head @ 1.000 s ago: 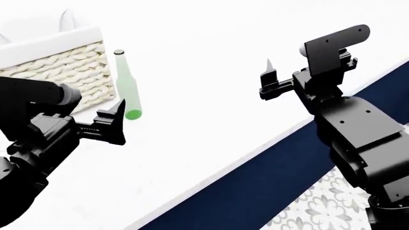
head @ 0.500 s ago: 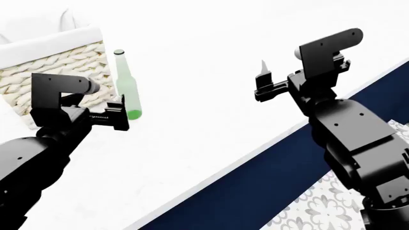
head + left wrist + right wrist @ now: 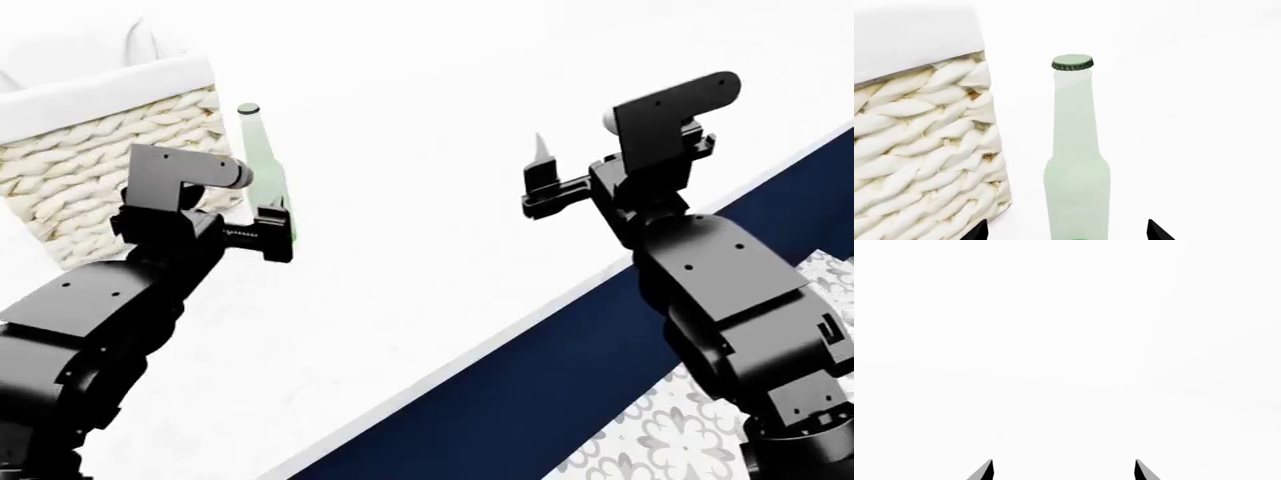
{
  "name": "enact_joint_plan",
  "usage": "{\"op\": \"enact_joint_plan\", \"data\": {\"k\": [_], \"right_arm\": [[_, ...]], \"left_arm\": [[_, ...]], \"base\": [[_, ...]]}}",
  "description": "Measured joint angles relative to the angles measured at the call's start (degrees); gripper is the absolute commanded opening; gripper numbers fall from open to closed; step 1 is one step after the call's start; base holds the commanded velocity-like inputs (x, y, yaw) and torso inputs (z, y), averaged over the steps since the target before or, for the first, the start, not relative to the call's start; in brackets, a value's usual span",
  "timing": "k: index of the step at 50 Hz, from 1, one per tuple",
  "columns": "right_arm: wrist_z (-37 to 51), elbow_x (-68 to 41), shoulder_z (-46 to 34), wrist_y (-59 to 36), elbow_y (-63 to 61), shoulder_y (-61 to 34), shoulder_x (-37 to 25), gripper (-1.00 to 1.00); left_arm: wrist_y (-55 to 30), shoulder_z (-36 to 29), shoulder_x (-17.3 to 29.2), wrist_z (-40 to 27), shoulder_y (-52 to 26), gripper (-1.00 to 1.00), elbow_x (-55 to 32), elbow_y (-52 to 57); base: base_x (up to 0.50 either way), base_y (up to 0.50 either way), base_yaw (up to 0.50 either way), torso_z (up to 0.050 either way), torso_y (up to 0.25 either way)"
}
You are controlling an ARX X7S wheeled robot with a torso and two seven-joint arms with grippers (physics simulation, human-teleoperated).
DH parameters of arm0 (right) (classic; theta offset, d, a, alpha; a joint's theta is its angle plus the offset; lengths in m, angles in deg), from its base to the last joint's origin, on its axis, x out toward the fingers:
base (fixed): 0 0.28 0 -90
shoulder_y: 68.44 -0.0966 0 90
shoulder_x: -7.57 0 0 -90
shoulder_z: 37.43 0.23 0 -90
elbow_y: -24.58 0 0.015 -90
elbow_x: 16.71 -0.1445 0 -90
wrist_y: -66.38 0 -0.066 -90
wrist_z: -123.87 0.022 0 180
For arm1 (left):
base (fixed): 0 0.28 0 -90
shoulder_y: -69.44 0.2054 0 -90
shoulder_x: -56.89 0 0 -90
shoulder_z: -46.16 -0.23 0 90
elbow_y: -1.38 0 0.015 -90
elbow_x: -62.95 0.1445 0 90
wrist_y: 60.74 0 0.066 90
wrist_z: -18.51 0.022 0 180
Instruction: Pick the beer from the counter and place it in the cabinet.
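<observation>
The beer [image 3: 264, 170] is a slim green bottle standing upright on the white counter [image 3: 441, 250], next to a woven basket. In the left wrist view the beer [image 3: 1075, 165] stands straight ahead, between my two spread fingertips. My left gripper [image 3: 274, 228] is open at the bottle's base, with its lower body still ahead of the jaws and not clamped. My right gripper [image 3: 537, 165] is open and empty above the bare counter, well right of the bottle. The right wrist view shows only its two fingertips [image 3: 987, 471] over white counter. The cabinet is out of view.
A white woven basket [image 3: 107, 160] stands close on the bottle's left side; it also shows in the left wrist view [image 3: 921, 160]. The counter's navy front edge [image 3: 561, 360] runs diagonally at lower right, with patterned floor tiles [image 3: 667, 440] beyond.
My left arm has swung forward and up, bringing its open gripper close in front of the bottle. My right arm has shifted slightly left. The bottle has not moved.
</observation>
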Motion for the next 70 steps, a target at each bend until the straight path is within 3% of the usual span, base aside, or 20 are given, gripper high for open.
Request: {"op": "enact_joint_plan", "data": {"k": [25, 40, 41, 49, 57, 63, 70], "right_arm": [[-0.3, -0.1, -0.3, 1.7, 0.4, 0.8, 0.5, 1.00], [-0.8, 0.3, -0.8, 2.9, 1.5, 0.6, 1.1, 1.00], [-0.8, 0.3, -0.7, 3.0, 1.5, 0.6, 1.1, 1.00], [-0.5, 0.1, -0.4, 3.0, 0.7, 0.7, 0.9, 1.00], [0.0, -0.4, 0.1, 2.7, -0.4, 1.2, 0.4, 1.00], [0.6, -0.8, 0.5, 2.1, -1.5, 1.5, 0.0, 1.00], [1.3, -1.5, 1.1, 0.9, -2.9, 1.9, -0.8, 1.00]], "left_arm": [[4.8, -3.9, -2.2, 2.5, -4.0, 1.00, 3.7, -10.9], [15.4, -8.1, -8.0, 7.0, -11.4, 1.00, 8.7, -31.7], [16.2, -8.3, -8.4, 7.3, -12.0, -1.00, 9.0, -33.4], [22.3, -9.2, -11.3, 9.5, -15.8, -1.00, 10.9, -44.3], [23.7, -9.3, -11.8, 10.0, -16.6, -1.00, 11.1, -45.9], [19.4, -8.3, -10.0, 8.4, -14.6, -1.00, 9.3, -37.7], [9.6, -6.1, -5.6, 4.9, -9.7, -1.00, 4.9, -20.2]], "base": [[0.00, 0.00, 0.00, 0.000, 0.000], [0.00, 0.00, 0.00, 0.000, 0.000], [0.00, 0.00, 0.00, 0.000, 0.000], [0.00, 0.00, 0.00, 0.000, 0.000], [0.00, 0.00, 0.00, 0.000, 0.000], [0.00, 0.00, 0.00, 0.000, 0.000], [0.00, 0.00, 0.00, 0.000, 0.000]]}}
